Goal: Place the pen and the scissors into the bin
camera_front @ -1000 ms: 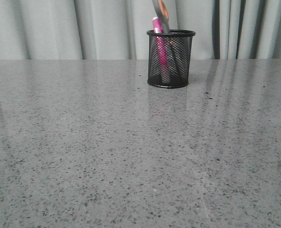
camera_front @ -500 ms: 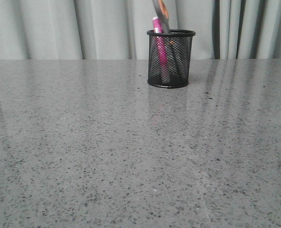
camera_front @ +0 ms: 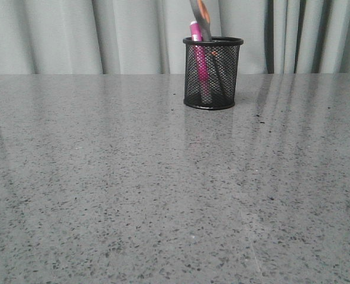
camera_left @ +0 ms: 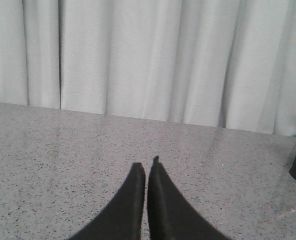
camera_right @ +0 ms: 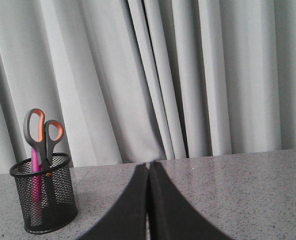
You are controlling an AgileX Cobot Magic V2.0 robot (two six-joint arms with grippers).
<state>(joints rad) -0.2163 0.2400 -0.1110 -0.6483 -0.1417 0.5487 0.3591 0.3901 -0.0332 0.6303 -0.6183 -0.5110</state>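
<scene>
Black wire-mesh cylindrical bin [camera_front: 213, 72], upper centre, is holding the pink pen [camera_front: 198, 59] and grey orange-lined scissors [camera_right: 42, 136]. Both grippers [camera_left: 147, 167] [camera_right: 148, 165] are sitting closed, empty. Task looking complete; no move needed.

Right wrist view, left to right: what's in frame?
Bin with the pen and scissors standing in it (pen left of the scissor blades) → right gripper, fingers together, empty → bare table. Curtain spans the background.
</scene>
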